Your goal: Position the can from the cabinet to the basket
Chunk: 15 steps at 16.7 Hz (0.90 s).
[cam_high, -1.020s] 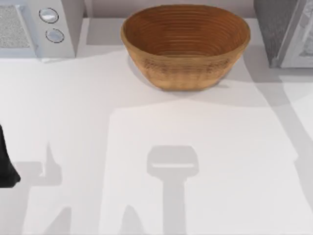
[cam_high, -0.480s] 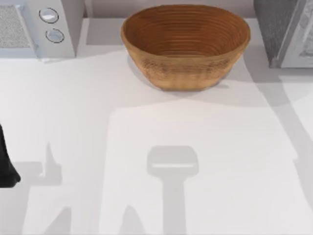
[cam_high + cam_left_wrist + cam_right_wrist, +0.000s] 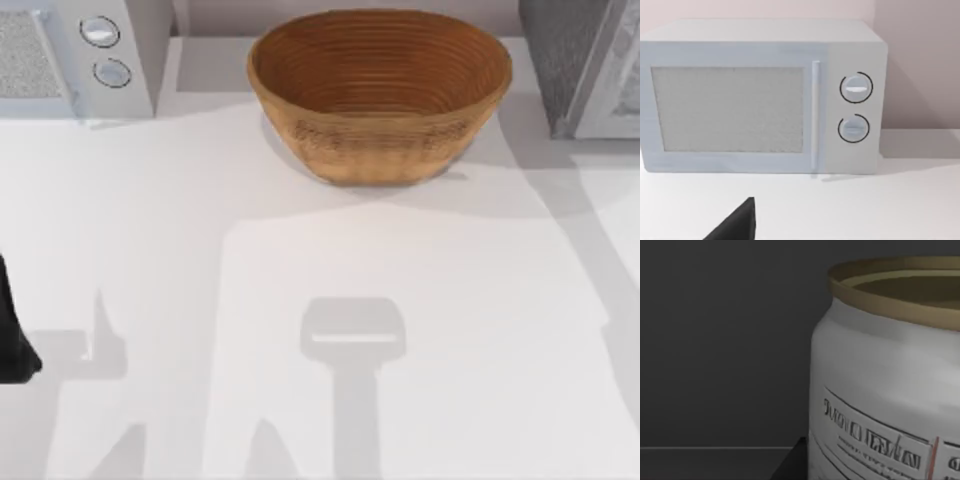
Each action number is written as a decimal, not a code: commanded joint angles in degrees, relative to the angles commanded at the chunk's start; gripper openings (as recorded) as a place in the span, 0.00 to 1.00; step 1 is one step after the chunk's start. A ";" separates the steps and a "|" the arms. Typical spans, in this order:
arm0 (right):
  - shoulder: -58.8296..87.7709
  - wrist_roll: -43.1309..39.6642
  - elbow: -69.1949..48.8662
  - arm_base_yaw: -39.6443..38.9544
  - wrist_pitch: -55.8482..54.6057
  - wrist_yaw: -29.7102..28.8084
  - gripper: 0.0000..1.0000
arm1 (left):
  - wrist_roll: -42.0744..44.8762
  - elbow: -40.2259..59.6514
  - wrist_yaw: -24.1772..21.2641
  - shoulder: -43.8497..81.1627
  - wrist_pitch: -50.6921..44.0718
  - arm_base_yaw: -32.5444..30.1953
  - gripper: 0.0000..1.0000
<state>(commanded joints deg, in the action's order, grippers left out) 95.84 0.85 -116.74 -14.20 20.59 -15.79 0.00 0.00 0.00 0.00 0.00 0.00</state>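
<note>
Since the right wrist view sits right up against the slim silver metal can with its printed label (image 3: 890,390), that can is the nearest thing to the right end effector, and it stands upright in a dark enclosure, presumably the cabinet, with its long axis vertical and its gold-toned rim at the top. A dark tip (image 3: 792,462) shows just beside its base; whether the right end effector's fingers are spread or pressed together I cannot tell. I judge the can light, stiff in the wall yet easy to dent if squeezed hard, and smooth enough to slip, so the sensible hold is across the straight middle of the body, below the rim, with it kept upright.

At the table's left edge in the top view a black part of the left arm (image 3: 12,330) is parked; its wrist camera shows a dark fingertip (image 3: 737,222) over the white table (image 3: 300,300), and I cannot tell how the left end effector stands.

Farther back sits the large oval brown woven wicker basket (image 3: 380,150), mouth up, its long axis running left to right. The white microwave with two round knobs (image 3: 765,100) stands at the far left and a grey cabinet (image 3: 585,70) at the far right.
</note>
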 joint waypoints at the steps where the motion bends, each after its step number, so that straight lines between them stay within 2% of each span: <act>1: 0.00 0.00 0.00 0.00 0.00 0.00 0.00 | 0.00 0.00 0.00 0.00 0.00 0.00 1.00; 5: -0.97 0.03 -0.24 -0.93 0.97 -0.86 0.00 | 0.00 0.00 0.00 0.00 0.00 0.00 1.00; 12: -16.76 -0.03 -1.27 -12.96 18.25 -12.67 0.00 | 0.00 0.00 0.00 0.00 0.00 0.00 1.00; 15: -20.81 -0.02 -1.30 -16.62 22.32 -16.21 0.00 | 0.00 0.00 0.00 0.00 0.00 0.00 1.00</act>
<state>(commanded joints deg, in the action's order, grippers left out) 75.03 0.83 -118.04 -30.82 42.90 -32.00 0.00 0.00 0.00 0.00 0.00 0.00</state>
